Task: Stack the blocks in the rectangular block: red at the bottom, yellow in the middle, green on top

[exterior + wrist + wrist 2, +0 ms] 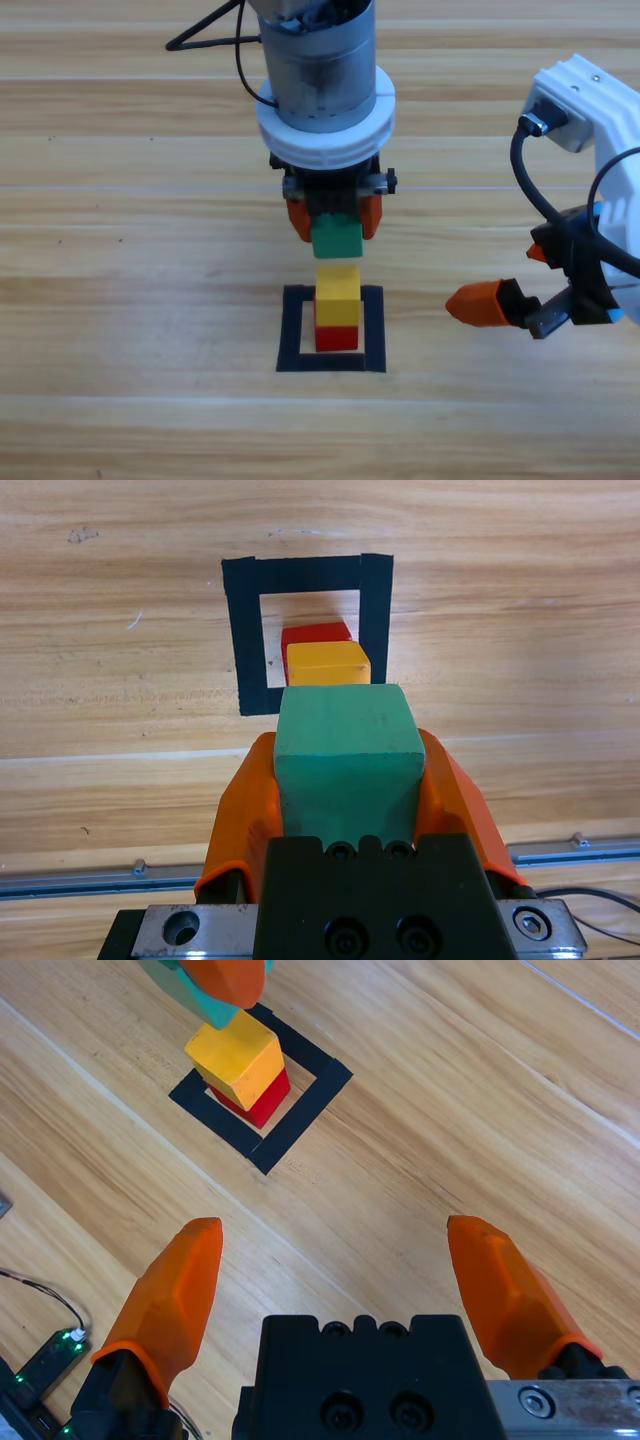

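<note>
I have the left gripper (334, 222) clamped on the green cube (337, 238), one orange jaw pressed to each side of it, and I hold it in the air above the stack, lifted clear of the yellow cube (338, 295) with a gap showing between them. In the left wrist view the green cube (347, 760) fills the space between the jaws, with the yellow top just past its far edge. The yellow cube sits squarely on the red cube (337, 337), and that red one stands inside the black tape square (292, 330), near the middle of the counter (120, 300) and a little toward its near edge. My right gripper (500, 305) waits well off toward the counter's right edge, its jaws spread wide and holding nothing; its wrist view looks across bare wood to the stack (245, 1070).
</note>
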`<control>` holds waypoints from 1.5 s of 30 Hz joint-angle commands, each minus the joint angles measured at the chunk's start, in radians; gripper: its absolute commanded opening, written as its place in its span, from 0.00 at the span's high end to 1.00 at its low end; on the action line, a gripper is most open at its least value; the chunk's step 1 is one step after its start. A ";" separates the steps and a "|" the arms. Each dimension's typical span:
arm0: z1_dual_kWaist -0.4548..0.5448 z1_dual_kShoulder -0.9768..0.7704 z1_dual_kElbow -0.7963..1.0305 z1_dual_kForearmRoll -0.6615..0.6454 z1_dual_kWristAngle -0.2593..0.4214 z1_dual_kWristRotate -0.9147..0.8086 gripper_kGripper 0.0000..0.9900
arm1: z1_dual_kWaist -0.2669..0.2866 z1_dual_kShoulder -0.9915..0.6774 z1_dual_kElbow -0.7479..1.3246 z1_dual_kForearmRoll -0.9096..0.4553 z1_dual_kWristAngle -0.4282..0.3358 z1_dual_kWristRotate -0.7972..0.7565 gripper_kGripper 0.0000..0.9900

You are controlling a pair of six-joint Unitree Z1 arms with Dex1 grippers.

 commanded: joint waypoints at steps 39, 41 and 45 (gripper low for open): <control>-0.034 0.098 0.014 0.005 0.026 -0.011 1.00 | -0.027 -0.010 0.036 -0.012 -0.004 -0.016 0.00; -0.034 0.098 0.017 0.005 0.026 -0.011 1.00 | -0.027 -0.009 0.036 -0.012 -0.002 -0.018 0.00; -0.034 0.101 0.020 0.005 0.024 -0.011 1.00 | -0.027 -0.009 0.036 -0.012 -0.002 -0.018 0.00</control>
